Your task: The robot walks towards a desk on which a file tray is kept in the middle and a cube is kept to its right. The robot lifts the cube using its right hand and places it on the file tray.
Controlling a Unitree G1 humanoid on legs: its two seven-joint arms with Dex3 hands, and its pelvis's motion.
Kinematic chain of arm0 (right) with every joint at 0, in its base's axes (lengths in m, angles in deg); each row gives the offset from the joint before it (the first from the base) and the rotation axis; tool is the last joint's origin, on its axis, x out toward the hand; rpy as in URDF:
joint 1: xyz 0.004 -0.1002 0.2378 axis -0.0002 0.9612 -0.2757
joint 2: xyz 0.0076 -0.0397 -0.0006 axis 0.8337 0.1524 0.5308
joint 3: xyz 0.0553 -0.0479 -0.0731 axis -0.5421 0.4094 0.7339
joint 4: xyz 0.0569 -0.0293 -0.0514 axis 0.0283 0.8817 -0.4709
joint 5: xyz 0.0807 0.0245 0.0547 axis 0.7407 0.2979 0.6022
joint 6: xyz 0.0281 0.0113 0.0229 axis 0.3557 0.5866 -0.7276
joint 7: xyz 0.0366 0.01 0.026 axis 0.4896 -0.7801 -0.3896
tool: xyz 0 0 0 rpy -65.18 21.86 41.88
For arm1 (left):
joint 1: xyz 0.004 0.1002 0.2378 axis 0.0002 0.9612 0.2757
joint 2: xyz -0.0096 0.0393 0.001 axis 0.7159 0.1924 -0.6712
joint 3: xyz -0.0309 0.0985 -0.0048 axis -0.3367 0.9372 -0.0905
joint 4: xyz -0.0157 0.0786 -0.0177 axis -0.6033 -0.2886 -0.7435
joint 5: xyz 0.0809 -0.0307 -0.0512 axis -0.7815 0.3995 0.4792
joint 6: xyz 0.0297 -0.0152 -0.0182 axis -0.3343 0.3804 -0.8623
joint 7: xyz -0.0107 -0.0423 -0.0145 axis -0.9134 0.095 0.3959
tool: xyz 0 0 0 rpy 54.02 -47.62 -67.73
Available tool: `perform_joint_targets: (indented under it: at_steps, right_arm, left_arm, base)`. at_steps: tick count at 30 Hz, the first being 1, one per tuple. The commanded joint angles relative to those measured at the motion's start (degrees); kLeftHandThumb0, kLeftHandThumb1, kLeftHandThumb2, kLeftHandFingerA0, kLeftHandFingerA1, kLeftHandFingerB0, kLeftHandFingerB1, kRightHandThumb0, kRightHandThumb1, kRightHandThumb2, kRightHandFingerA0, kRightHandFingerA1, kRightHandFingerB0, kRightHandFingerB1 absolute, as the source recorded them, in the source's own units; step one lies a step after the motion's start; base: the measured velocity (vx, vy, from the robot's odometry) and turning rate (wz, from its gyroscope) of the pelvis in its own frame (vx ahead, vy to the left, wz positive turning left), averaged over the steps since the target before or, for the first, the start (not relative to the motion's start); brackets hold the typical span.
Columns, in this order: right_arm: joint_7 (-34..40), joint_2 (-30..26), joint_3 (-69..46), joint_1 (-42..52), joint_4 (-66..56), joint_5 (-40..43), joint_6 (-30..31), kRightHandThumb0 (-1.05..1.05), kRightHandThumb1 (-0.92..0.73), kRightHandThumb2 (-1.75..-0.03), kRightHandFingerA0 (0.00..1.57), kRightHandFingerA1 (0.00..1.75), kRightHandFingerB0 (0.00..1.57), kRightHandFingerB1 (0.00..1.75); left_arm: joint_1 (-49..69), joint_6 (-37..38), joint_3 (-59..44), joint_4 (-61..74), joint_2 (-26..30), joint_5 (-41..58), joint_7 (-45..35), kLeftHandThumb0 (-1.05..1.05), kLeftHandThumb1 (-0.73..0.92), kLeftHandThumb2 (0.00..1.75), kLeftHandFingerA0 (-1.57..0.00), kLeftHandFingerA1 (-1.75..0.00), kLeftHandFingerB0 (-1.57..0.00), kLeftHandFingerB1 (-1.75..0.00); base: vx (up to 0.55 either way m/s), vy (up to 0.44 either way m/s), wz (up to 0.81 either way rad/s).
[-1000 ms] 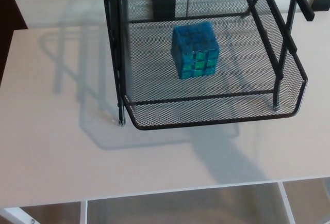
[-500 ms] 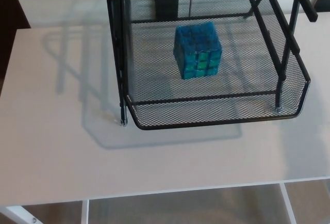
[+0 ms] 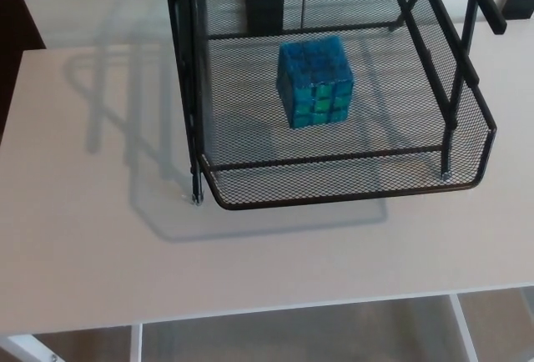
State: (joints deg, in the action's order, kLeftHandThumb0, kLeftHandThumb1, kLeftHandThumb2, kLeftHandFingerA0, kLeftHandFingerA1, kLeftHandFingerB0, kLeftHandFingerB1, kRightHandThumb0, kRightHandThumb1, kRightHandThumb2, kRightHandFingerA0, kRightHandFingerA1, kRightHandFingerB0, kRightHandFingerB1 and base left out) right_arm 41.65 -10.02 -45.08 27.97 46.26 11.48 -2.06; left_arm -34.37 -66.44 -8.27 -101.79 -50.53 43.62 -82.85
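On the pale white desk [image 3: 100, 245] I see the blue puzzle cube [image 3: 314, 81] resting mid-floor in the black wire-mesh file tray [image 3: 334, 197], with neither hand in view, so I cannot tell their state or which lies nearer the cube.

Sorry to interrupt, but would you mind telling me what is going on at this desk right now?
Nothing is being handled at this moment: neither of the robot's hands shows in the head view. The blue cube sits inside the black mesh file tray, roughly in the middle of its floor, resting flat and clear of the walls. The tray stands on the pale desk. Judging by how things lie, the cube has already been placed on the tray.
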Motion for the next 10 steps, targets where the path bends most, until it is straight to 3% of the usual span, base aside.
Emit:
perform_joint_targets:
  at_steps: [1, 2, 3, 4, 5, 6, 7, 8, 9, 10]
  right_arm:
    - [41.06, 4.57, 8.08, 16.26, 23.13, -10.01, 2.99, -0.47, -0.84, -0.64, 0.23, 0.46, 0.08, 0.37]
    - [40.92, 1.85, 18.87, 14.89, 27.65, -18.49, 8.43, -0.55, -0.54, -0.70, 0.04, 0.32, 0.04, 0.25]
    - [40.12, 1.38, 21.04, 14.03, 28.75, -19.71, 10.17, -0.55, -0.54, -0.70, 0.04, 0.32, 0.04, 0.25]
    - [38.09, 0.18, 31.19, 13.64, 30.50, -27.93, 14.59, -0.34, -0.43, -0.97, 0.12, 0.52, 0.08, 0.50]
    - [40.33, 0.82, 30.94, 16.15, 27.76, -27.55, 12.17, -0.67, -0.48, -0.74, 0.30, 0.52, 0.20, 0.44]
    - [41.27, 1.25, 28.49, 16.69, 26.72, -24.36, 10.26, -0.66, -0.49, -0.76, 0.29, 0.49, 0.08, 0.39]
    - [40.63, 1.25, 27.59, 16.02, 27.07, -22.71, 10.16, -0.66, -0.49, -0.76, 0.29, 0.49, 0.08, 0.39]
    - [38.99, 0.96, 26.93, 15.36, 28.62, -20.35, 6.17, -0.65, -0.61, -0.58, 0.24, 0.42, 0.15, 0.31]
    - [38.70, 2.14, 20.87, 15.37, 29.11, -13.53, 1.94, -0.55, -0.48, -0.77, 0.28, 0.51, 0.07, 0.39]
    - [38.70, 2.14, 20.87, 15.37, 29.11, -13.53, 1.94, -0.55, -0.48, -0.77, 0.28, 0.51, 0.07, 0.39]
  left_arm:
    - [0.62, 0.23, -0.79, -0.47, 2.00, -0.09, 0.65, -0.67, 0.69, 0.92, -0.58, -0.83, -0.43, -0.77]
    - [0.41, 0.25, -1.14, -0.90, 1.85, 0.26, 0.70, -0.67, 0.68, 0.92, -0.59, -0.85, -0.43, -0.78]
    - [0.28, 0.22, -1.28, -1.13, 1.79, 0.40, 0.77, -0.67, 0.68, 0.92, -0.59, -0.85, -0.43, -0.78]
    - [0.20, 0.65, -1.13, -1.55, 1.87, 0.19, 0.75, -0.66, 0.68, 0.91, -0.60, -0.85, -0.44, -0.78]
    - [0.33, 0.44, -1.17, -1.30, 1.89, 0.25, 0.74, -0.66, 0.68, 0.93, -0.59, -0.84, -0.43, -0.77]
    - [0.42, 0.12, -1.40, -1.06, 1.87, 0.52, 0.65, -0.67, 0.69, 0.91, -0.58, -0.85, -0.42, -0.78]
    - [0.44, -0.08, -1.63, -0.98, 1.83, 0.79, 0.54, -0.67, 0.69, 0.91, -0.58, -0.85, -0.42, -0.78]
    - [0.22, -1.00, -2.12, -0.45, 1.87, 1.27, 0.82, -0.66, 0.69, 0.92, -0.59, -0.86, -0.44, -0.79]
    - [0.32, -0.66, -2.10, -0.51, 1.92, 1.25, 0.60, -0.66, 0.70, 0.87, -0.60, -0.88, -0.40, -0.79]
    - [0.32, -0.66, -2.10, -0.51, 1.92, 1.25, 0.60, -0.66, 0.70, 0.87, -0.60, -0.88, -0.40, -0.79]
  base:
    - [0.00, 0.000, 0.00]
    - [0.00, 0.000, 0.00]
    - [0.00, 0.000, 0.00]
    - [0.00, 0.000, 0.00]
    - [0.00, 0.000, 0.00]
    - [0.00, 0.000, 0.00]
    - [0.00, 0.000, 0.00]
    - [0.00, 0.000, 0.00]
    - [0.00, 0.000, 0.00]
    - [0.00, 0.000, 0.00]
